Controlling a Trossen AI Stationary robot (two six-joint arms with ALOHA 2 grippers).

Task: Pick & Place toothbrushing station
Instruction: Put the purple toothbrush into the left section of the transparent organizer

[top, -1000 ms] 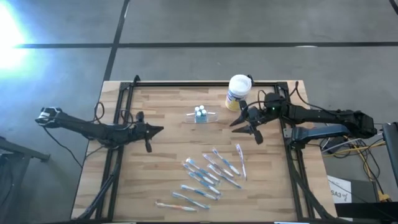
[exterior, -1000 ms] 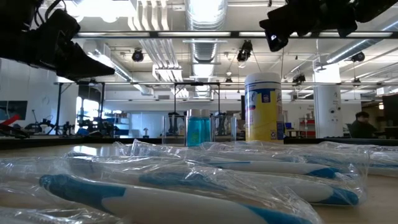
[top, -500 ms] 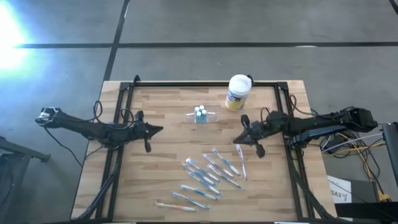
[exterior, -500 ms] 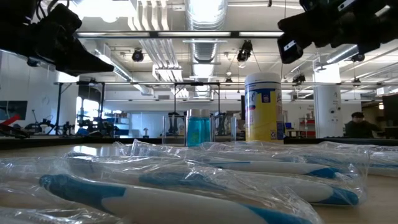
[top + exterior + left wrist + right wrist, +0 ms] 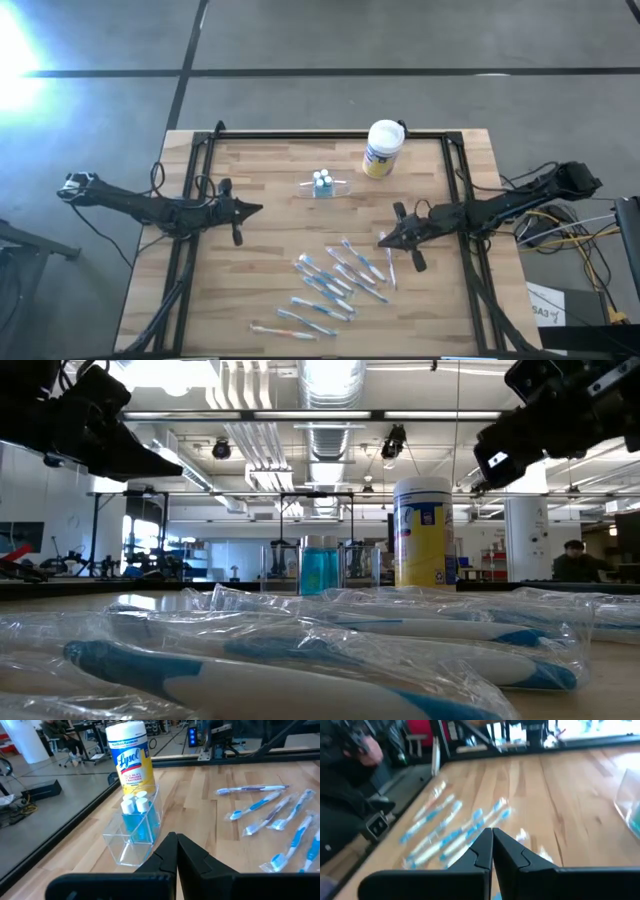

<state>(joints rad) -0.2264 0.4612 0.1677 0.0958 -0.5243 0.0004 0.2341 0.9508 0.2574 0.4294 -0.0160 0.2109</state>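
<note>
The toothbrushing station point(image 5: 322, 185) is a low clear plastic holder with small blue bottles in it. It stands on its base on the wooden table, at mid-table toward the far side, and also shows in the left wrist view point(image 5: 134, 836) and the low view point(image 5: 322, 566). My left gripper point(image 5: 257, 208) hovers shut to the left of the station, pointing at it point(image 5: 176, 840). My right gripper point(image 5: 382, 240) hovers shut to the right and nearer, above the wrapped toothbrushes point(image 5: 492, 833). Neither gripper touches anything.
A white canister with a yellow label point(image 5: 382, 148) stands behind and to the right of the station point(image 5: 131, 757). Several wrapped toothbrushes point(image 5: 338, 282) lie scattered over the table's near middle point(image 5: 451, 831). Black frame rails point(image 5: 190, 250) run along the table's sides.
My right gripper has swung away from the canister toward the table's near edge and has sunk a little; it now hovers over the rightmost toothbrushes. The station, the canister and the toothbrushes have stayed where they were.
</note>
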